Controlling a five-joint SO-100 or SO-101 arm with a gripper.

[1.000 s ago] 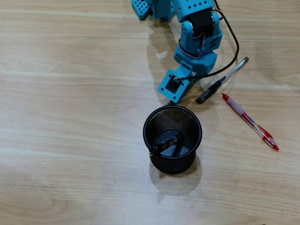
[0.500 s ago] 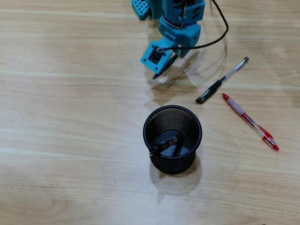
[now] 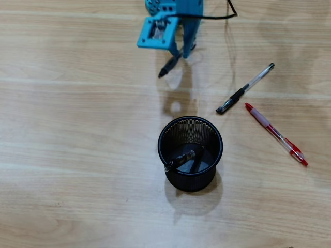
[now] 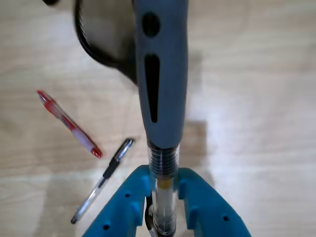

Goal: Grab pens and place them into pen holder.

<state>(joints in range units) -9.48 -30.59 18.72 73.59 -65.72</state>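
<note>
My gripper (image 4: 160,207) is clenched on a clear-and-black pen (image 4: 162,98) by its clear barrel, grip end hanging free so it can drop into the pen holder (image 3: 190,153), which already holds one pen. Since a second ago I have pulled back to the far edge of the overhead view, away from the holder, while the other clear-and-black pen (image 3: 245,88) and red-and-clear pen (image 3: 275,134) lie unmoved at right.

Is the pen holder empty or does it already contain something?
Not empty. The overhead view shows the upright holder with a pen leaning inside against its rim.

The arm (image 3: 173,10) runs off the overhead view at 12 o'clock; in the wrist view, the pen holder (image 4: 98,34) is blurred and cropped.
</note>
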